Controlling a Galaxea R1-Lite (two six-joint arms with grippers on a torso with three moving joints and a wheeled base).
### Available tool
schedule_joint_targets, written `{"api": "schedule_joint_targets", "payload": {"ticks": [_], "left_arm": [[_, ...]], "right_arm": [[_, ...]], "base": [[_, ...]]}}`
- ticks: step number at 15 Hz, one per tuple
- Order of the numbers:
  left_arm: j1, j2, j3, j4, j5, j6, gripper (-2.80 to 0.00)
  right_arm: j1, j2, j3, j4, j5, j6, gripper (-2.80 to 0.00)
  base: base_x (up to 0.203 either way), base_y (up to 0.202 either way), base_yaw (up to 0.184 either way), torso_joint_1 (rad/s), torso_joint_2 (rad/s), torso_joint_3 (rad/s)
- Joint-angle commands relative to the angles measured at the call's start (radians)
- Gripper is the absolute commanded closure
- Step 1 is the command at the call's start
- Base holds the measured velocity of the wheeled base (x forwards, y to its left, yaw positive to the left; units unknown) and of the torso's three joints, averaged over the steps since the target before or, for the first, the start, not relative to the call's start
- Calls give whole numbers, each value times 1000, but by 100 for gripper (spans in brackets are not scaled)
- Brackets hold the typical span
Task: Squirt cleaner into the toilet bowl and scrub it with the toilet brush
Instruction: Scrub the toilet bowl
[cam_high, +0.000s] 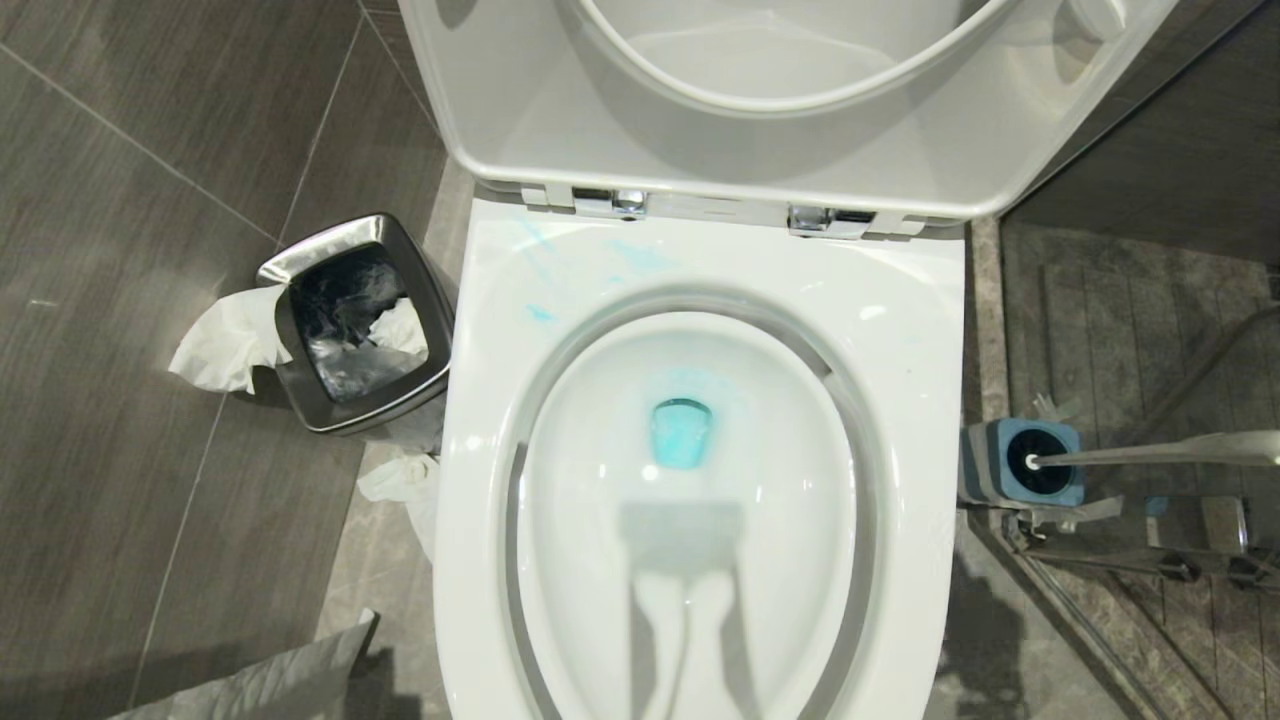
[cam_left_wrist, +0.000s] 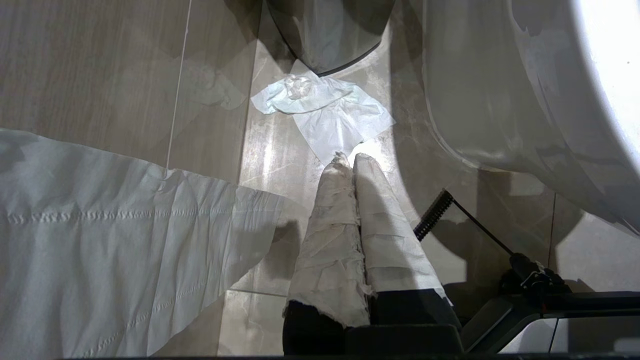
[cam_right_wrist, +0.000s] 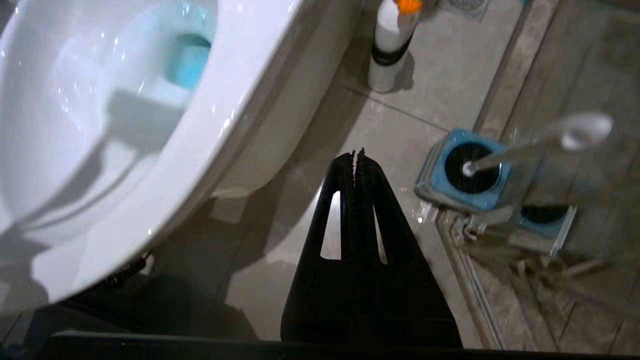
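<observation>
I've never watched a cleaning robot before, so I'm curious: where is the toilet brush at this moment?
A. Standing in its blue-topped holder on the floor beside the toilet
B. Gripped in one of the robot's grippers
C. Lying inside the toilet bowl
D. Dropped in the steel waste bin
A: the toilet brush stands in its holder beside the toilet bowl, and the right gripper is shut on nothing.

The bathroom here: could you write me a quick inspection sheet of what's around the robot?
Surface: grey tiled floor.
Job's things: toilet bowl, seat up, turquoise cleaner pooled inside and smeared on the rim; toilet brush standing in its grey-blue holder.
Clutter: steel waste bin with tissue hanging out; tissue on the floor; white bottle, orange cap.
Grippers: left gripper, wrapped fingers shut, empty; right gripper shut, empty, above the floor near the holder.
Cables: black cable.
Surroundings: glass shower partition.
</observation>
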Motion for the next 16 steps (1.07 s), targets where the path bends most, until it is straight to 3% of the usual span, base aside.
{"api": "schedule_joint_targets", "payload": {"ticks": [1,4,9,13,16], "left_arm": [[0,2,2,0,0,0,0],[0,2,2,0,0,0,0],[0,2,2,0,0,0,0],[0,2,2,0,0,0,0],[0,1,2,0,0,0,0]], "right_arm": [[-11,-146,51,64,-5,9,0],[-12,-163,32,182,-149,30,0],[-12,-164,142,169,-209,0,0],[-13,-161,256,3,-269,-18,0],[-14,-118,284,2,-295,-15,0]], "base": [[0,0,0,0,0,0],[0,0,0,0,0,0],[0,0,0,0,0,0],[0,0,0,0,0,0],[0,0,0,0,0,0]]}}
